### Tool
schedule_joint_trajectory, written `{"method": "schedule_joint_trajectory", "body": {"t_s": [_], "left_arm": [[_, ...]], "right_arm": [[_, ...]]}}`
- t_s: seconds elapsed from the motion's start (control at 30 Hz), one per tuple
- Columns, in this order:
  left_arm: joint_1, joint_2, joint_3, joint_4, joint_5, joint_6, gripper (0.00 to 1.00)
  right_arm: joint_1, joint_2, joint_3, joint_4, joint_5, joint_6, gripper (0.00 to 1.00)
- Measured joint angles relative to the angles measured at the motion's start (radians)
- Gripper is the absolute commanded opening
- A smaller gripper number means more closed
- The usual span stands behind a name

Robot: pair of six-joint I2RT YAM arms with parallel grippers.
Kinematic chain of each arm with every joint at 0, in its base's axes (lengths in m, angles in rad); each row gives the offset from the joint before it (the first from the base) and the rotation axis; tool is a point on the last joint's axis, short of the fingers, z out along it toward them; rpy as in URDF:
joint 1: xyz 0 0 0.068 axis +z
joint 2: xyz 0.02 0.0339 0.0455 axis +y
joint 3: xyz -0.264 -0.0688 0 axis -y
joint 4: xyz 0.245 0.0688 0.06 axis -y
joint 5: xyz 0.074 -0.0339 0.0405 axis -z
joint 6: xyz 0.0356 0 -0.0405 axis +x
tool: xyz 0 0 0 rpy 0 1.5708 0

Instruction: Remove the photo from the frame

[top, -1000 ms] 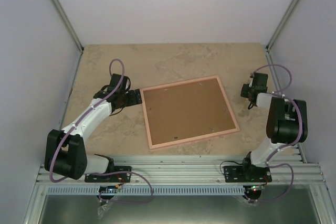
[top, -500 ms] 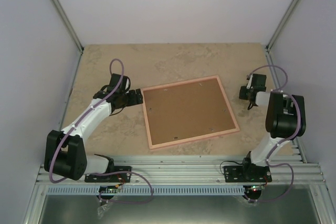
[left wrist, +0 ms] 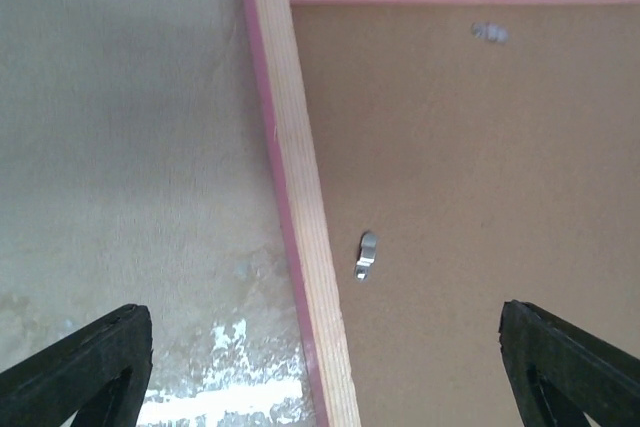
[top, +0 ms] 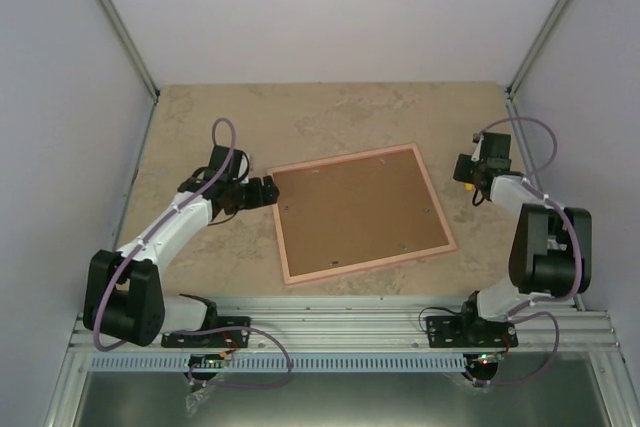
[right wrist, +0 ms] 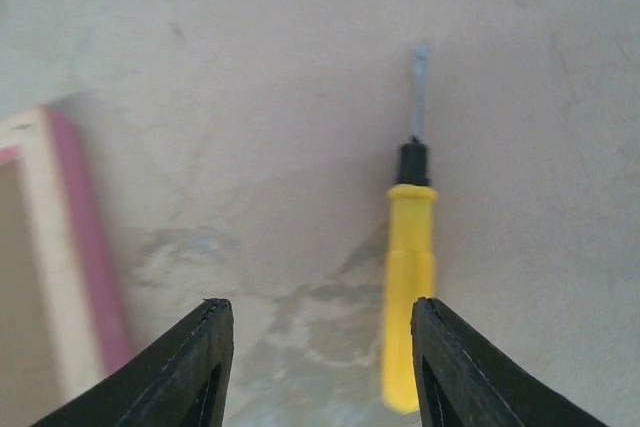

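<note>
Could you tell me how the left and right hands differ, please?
The left hand is spread wide; the right hand is open less far. The left hand is over the frame's rail; the right hand over bare table by a yellow screwdriver. Neither holds anything.

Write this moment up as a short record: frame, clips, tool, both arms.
frame: flat on the table, back side up
backing board: seated in the frame, metal clips near its edge
photo: not visible
screwdriver: yellow handle, lying on the table right of the frame
left gripper: jaws wide open over the frame's rail near its far left corner, holding nothing
right gripper: jaws apart above the screwdriver, not gripping it
</note>
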Motion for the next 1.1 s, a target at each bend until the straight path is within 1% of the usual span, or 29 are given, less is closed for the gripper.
{"method": "schedule_joint_trajectory", "body": {"t_s": [0.17, 0.27, 0.4, 0.53, 0.73, 0.93, 1.1], "left_arm": [[-0.026, -0.004, -0.043, -0.018, 0.0, -0.034, 0.95], [-0.081, -0.014, -0.057, -0.025, -0.031, -0.076, 0.93], [-0.158, -0.017, -0.072, -0.041, -0.073, -0.169, 0.89], [-0.208, -0.018, -0.092, -0.058, -0.123, -0.249, 0.86], [-0.266, -0.017, -0.099, -0.071, -0.178, -0.343, 0.77], [-0.297, 0.047, -0.1, -0.068, -0.212, -0.401, 0.69], [-0.307, 0.089, -0.1, -0.062, -0.225, -0.424, 0.58]], "right_arm": [[0.093, -0.099, -0.011, -0.054, 0.0, 0.064, 0.58], [0.187, -0.137, -0.019, -0.084, -0.002, 0.088, 0.64], [0.319, -0.162, -0.027, -0.123, -0.018, 0.113, 0.71], [0.402, -0.206, -0.058, -0.138, -0.047, 0.126, 0.76], [0.502, -0.268, -0.106, -0.139, -0.058, 0.123, 0.85], [0.604, -0.308, -0.153, -0.14, -0.058, 0.093, 0.89], [0.692, -0.325, -0.177, -0.14, -0.051, 0.076, 0.91]]}}
